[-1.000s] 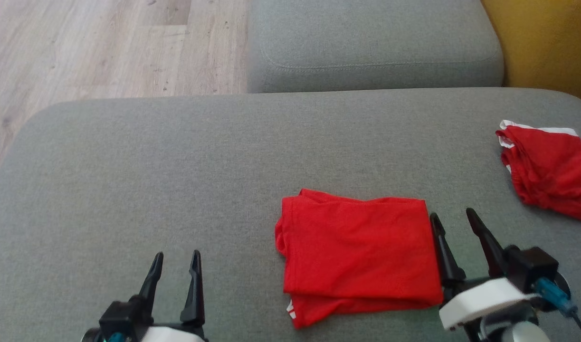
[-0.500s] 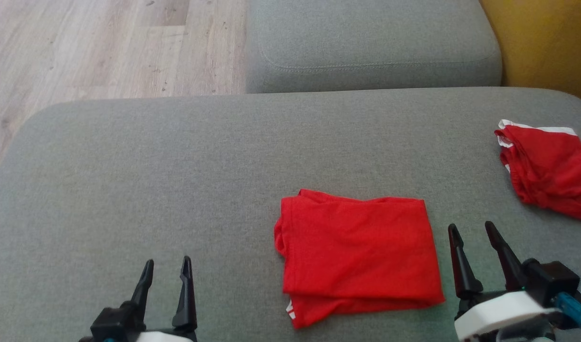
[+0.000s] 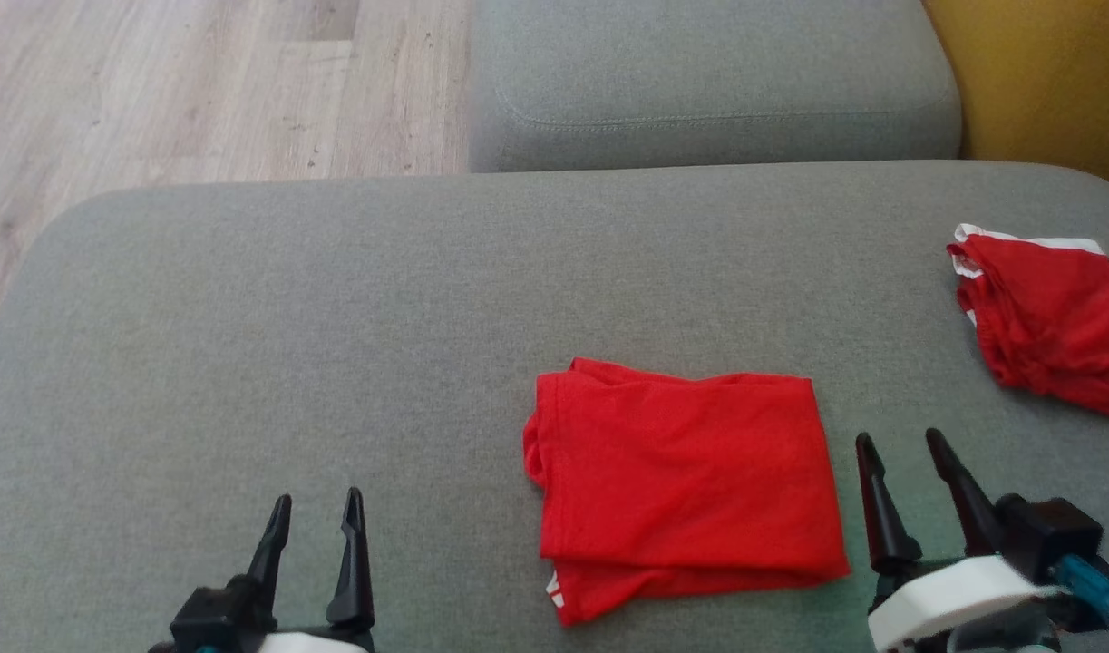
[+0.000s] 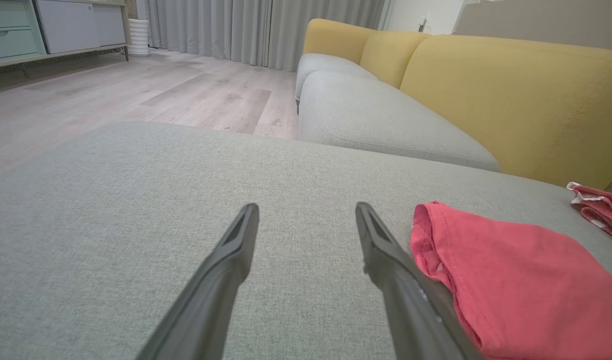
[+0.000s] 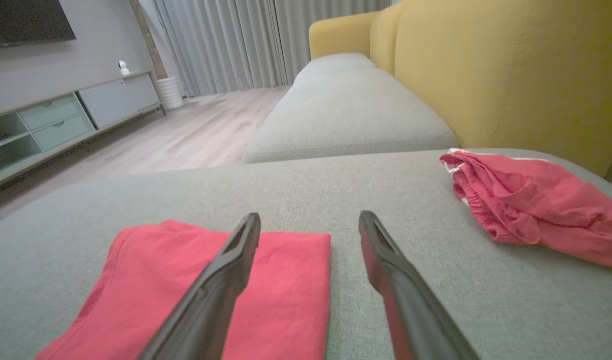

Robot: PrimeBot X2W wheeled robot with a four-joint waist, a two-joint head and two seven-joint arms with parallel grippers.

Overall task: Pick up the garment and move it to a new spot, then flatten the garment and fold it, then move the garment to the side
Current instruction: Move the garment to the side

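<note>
A grey sofa seat [image 3: 246, 317] lies in the foreground, with a second grey cushion [image 3: 699, 73] beyond it, both against yellow backrests [image 4: 511, 100]. Pale wood floor [image 3: 155, 82] runs to grey curtains [image 4: 235, 25] (drawn, full length) and a low cabinet [image 5: 60, 120] under a dark screen [image 5: 25, 20].

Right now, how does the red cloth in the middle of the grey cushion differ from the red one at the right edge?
The folded red garment lies as a flat, neat rectangle; the crumpled red garment with white trim is bunched and wrinkled. White trim shows plainly on the crumpled one, barely on the folded one. Both are red fabric on the same grey cushion.
</note>
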